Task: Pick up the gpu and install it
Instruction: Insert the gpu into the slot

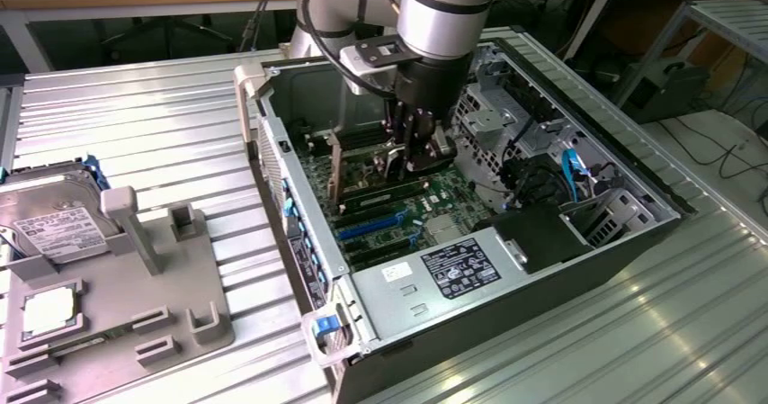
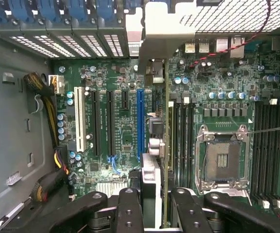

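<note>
The end effector [image 2: 158, 208] is clamped on the one gpu [image 2: 168, 160], gripping it from both faces. The card stands on edge just above the motherboard [image 2: 130, 138], and its long axis runs parallel to the expansion slots, beside the one blue slot [image 2: 140, 126] and well apart from the one white slot [image 2: 79, 121]. One empty CPU socket [image 2: 224, 162] lies nearby. Outside the open computer case [image 1: 504, 332], one hard drive [image 1: 49, 219] and one CPU chip [image 1: 49, 309] rest on the desk [image 1: 144, 116].
</note>
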Robot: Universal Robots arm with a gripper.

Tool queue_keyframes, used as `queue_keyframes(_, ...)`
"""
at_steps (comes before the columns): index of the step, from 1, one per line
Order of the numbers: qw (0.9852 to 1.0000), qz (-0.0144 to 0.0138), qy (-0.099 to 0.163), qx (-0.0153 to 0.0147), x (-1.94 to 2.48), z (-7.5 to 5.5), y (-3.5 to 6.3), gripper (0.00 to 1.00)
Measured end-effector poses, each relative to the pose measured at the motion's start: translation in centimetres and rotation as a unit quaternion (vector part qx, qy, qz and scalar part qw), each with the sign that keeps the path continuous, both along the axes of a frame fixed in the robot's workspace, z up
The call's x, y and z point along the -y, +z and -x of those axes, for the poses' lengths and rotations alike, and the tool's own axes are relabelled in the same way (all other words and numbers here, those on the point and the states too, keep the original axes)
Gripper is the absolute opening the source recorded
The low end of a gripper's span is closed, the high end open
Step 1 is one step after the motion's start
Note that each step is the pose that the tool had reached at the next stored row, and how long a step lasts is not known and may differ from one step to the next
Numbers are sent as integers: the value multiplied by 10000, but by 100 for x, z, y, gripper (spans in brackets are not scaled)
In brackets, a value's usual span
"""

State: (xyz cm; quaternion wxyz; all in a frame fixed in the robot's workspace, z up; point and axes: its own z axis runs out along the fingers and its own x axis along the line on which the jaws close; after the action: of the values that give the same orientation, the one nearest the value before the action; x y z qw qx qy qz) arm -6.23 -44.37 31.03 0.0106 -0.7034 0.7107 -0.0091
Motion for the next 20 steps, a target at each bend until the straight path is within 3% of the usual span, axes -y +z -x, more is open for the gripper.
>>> queue_keyframes(4,10000,-2,0,3,55,3,-10,28)
queue_keyframes(9,10000,-1,0,56,56,53,-61,28)
queue_keyframes(12,10000,0,0,57,81,61,-72,28)
queue_keyframes(17,10000,-1,0,57,162,61,-78,28)
queue_keyframes(20,10000,-2,-1,57,182,62,-81,28)
